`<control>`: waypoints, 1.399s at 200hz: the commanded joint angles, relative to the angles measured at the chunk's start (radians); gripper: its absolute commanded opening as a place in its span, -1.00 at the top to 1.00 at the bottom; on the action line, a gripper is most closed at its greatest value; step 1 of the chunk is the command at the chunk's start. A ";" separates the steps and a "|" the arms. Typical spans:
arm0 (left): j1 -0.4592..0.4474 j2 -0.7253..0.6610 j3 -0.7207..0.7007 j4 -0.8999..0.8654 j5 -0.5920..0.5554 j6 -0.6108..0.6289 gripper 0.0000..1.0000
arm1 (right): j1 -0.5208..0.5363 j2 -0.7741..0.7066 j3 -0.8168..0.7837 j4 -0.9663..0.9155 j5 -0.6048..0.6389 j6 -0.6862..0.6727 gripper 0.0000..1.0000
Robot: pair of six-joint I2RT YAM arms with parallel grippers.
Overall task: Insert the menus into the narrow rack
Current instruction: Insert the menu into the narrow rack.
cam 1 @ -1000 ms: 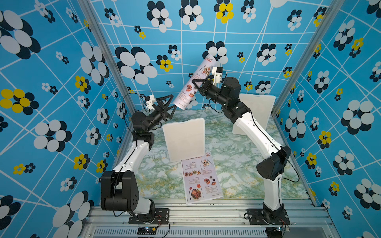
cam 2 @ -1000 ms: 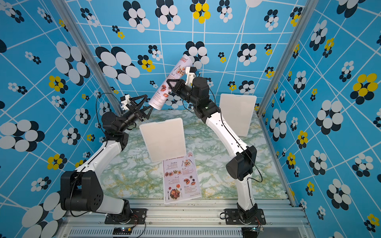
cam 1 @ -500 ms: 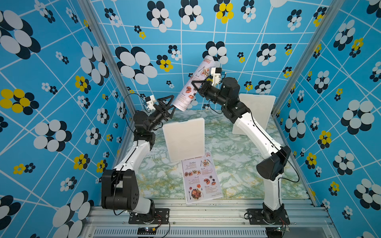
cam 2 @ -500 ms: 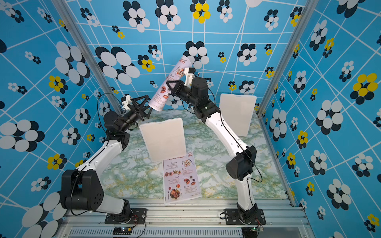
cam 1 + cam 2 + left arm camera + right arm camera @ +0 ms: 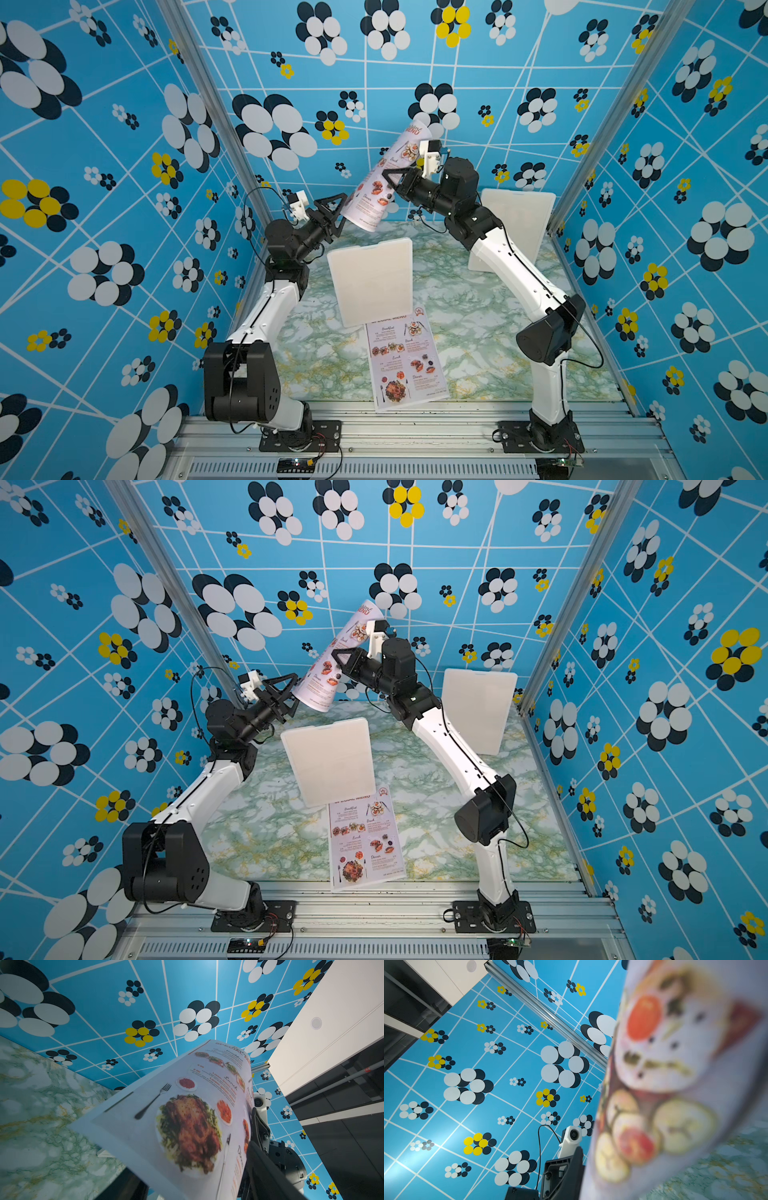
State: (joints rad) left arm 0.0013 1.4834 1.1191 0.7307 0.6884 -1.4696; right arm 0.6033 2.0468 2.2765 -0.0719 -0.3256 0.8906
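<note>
At the front edge of the worktop the flat menu lies face up, not yet picked. Its heading is cut off by the near rack, a white slab standing upright, and whether the sheet touches the slab or merely runs behind it cannot be told. Above and beyond, the left pincer has its jaws well apart at the lower corner of the raised menu, probably to steady that floppy end; contact is unclear. The right pincer is clamped on the sheet's side edge at mid-length, holding it tilted and bowed in the air, likely so that the bottom edge leads into a slot. Neither rack's slot shows — the far rack is partly hidden by the right arm. The right wrist view gives only a blur of the sheet.
</note>
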 commanded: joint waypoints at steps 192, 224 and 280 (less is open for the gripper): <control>0.038 -0.018 0.128 -0.198 0.143 0.565 0.92 | 0.015 -0.092 -0.016 -0.302 -0.089 -0.312 -0.17; 0.039 -0.038 0.150 -0.257 0.130 0.678 0.92 | 0.011 -0.109 -0.059 -0.313 -0.087 -0.323 -0.37; 0.041 -0.028 0.209 -0.309 0.089 0.675 1.00 | -0.030 -0.229 -0.305 -0.211 -0.044 -0.300 -0.64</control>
State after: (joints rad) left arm 0.0326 1.4757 1.2808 0.4400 0.7921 -0.8127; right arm 0.6052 1.9022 2.0727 -0.3500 -0.3969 0.5850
